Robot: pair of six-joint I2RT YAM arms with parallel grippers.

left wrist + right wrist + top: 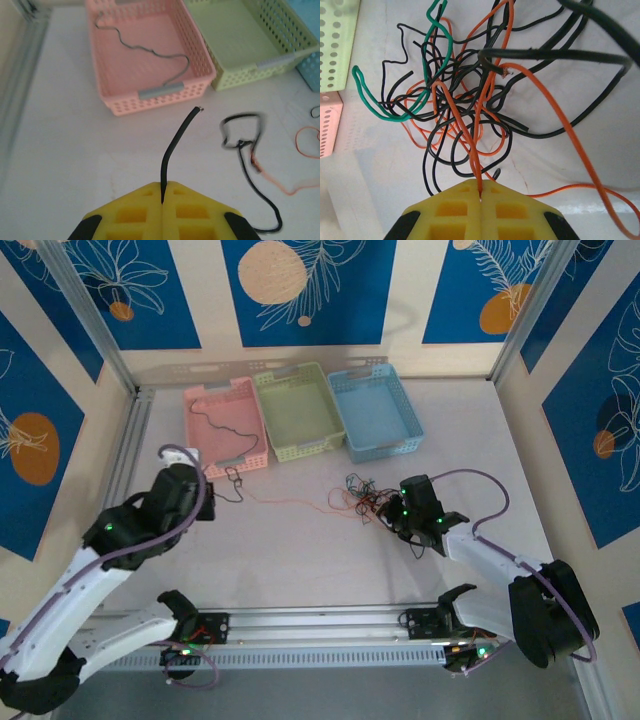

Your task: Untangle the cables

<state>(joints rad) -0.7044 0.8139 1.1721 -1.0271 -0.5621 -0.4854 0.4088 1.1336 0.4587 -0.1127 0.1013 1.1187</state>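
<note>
Near the pink basket [155, 102], left hand [162, 192] pinches a black cable [172, 145]; farther away, right hand [480, 192] pinches an orange cable [465, 135], likely to tease the tangle [455, 100] apart.

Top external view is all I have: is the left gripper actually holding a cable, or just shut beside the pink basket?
Observer: The left wrist view shows the left gripper shut on a black cable, its free end pointing toward the pink basket.
Operator: And the other arm, at the pile?
Observer: Its wrist view shows the right gripper shut on an orange cable that runs up into the tangle.
</note>
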